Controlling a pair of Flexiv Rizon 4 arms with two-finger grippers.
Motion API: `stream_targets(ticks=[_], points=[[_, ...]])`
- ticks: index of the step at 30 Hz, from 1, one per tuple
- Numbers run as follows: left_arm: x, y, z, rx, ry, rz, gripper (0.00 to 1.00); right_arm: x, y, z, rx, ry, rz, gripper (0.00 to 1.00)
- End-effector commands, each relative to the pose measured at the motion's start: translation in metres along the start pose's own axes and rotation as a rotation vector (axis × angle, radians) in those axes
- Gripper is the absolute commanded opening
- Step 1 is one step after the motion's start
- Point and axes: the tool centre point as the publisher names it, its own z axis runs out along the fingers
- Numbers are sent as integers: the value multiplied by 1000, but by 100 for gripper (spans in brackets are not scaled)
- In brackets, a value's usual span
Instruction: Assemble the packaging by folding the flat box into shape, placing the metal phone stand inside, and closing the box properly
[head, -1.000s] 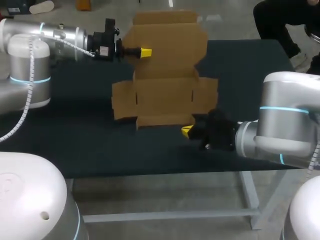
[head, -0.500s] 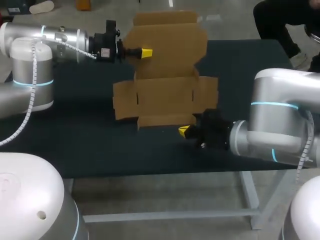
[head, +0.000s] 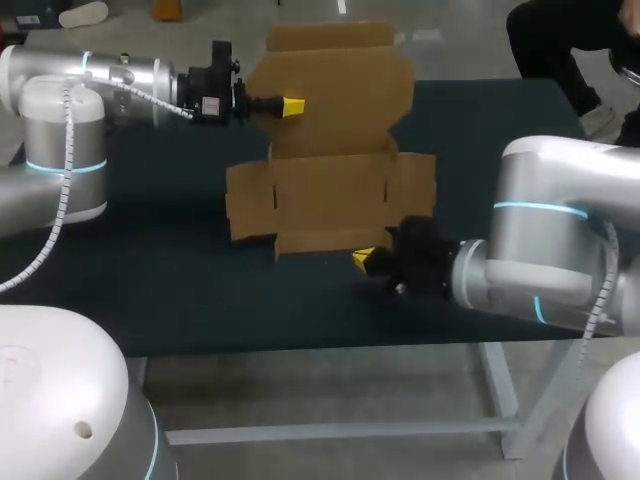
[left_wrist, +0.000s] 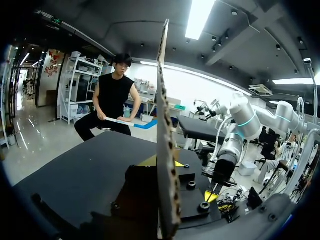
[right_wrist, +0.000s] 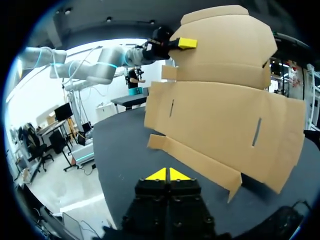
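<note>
Your left claw (head: 288, 104) is clamped on the box (head: 330, 190). In its own wrist view the card runs edge-on between the two fingers, with a yellow tip showing on either side of it. It grips the rear panel at that panel's 9 o'clock edge and holds the panel upright, while the rest of the box slopes down from it toward the table (head: 150, 260).

Your right claw (head: 363, 259) is closed tight with nothing in it; its wrist view shows the yellow tips (right_wrist: 159, 175) pressed together. It sits low over the table at the box's 5 o'clock, just beside the front flap, and that view shows a strip of bare table between its tips and the flap.

By count you have one box, unfolded, with two slits in its middle panel and side flaps at 3 and 9 o'clock. There are two claws, one on the box and one off it.
</note>
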Motion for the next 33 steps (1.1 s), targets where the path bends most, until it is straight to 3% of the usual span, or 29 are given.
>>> stream_targets(ticks=[1, 13, 22, 33], points=[[0, 5, -1, 26, -15, 19, 0, 4, -10, 17, -37, -27, -8, 0], [-5, 9, -3, 29, -27, 44, 0, 9, -20, 42, -88, -25, -35, 0], [0, 11, 0, 16, -21, 71, 0, 11, -23, 47, -98, -70, -46, 0], [4, 14, 3, 0, -17, 86, 0, -9, -23, 48, -116, -176, -2, 0]])
